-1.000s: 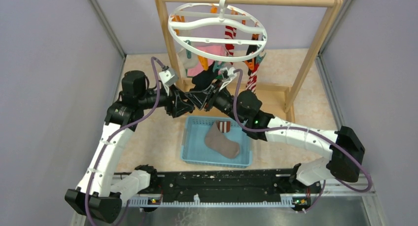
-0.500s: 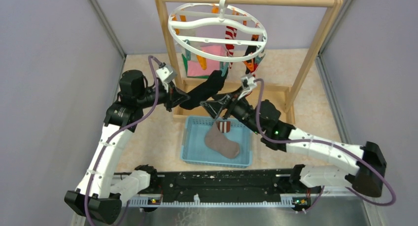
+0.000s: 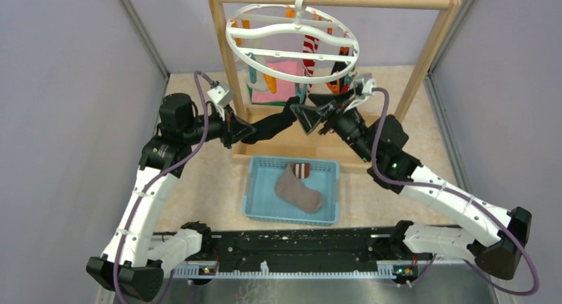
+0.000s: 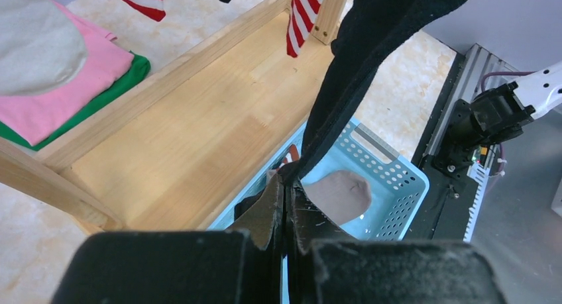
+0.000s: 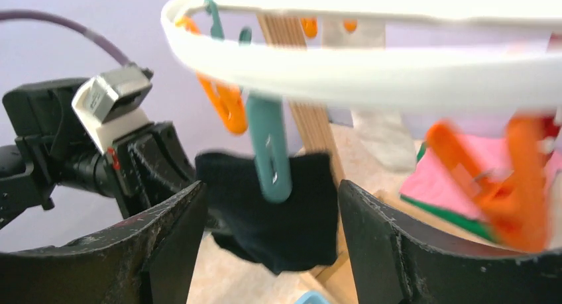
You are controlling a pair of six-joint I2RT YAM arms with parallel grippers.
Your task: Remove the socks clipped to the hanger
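The white ring hanger (image 3: 229, 34) hangs from the wooden rack. A black sock (image 3: 278, 122) stretches taut from a teal clip (image 5: 268, 152) on the hanger's rim (image 5: 371, 72) down-left to my left gripper (image 3: 242, 130). That gripper (image 4: 286, 185) is shut on the sock's lower end (image 4: 358, 72). My right gripper (image 3: 311, 115) is open just under the ring, its jaws either side of the teal clip and the sock's clipped end (image 5: 278, 224), touching neither. A red-and-white striped sock (image 3: 309, 52) is still clipped on. A white sock (image 4: 36, 42) hangs at the left.
A blue basket (image 3: 250, 191) in front of the rack holds a grey sock (image 3: 298, 191) with a striped cuff. Folded pink-and-green cloth (image 4: 73, 85) lies on the table behind the rack's wooden base (image 4: 199, 132). Orange clips (image 5: 523, 178) hang beside the right gripper. The rack's posts (image 3: 424, 59) flank the hanger.
The left gripper shut on the black sock. The right arm swung from beside the sock up and right to the teal clip, its jaws opening wider.
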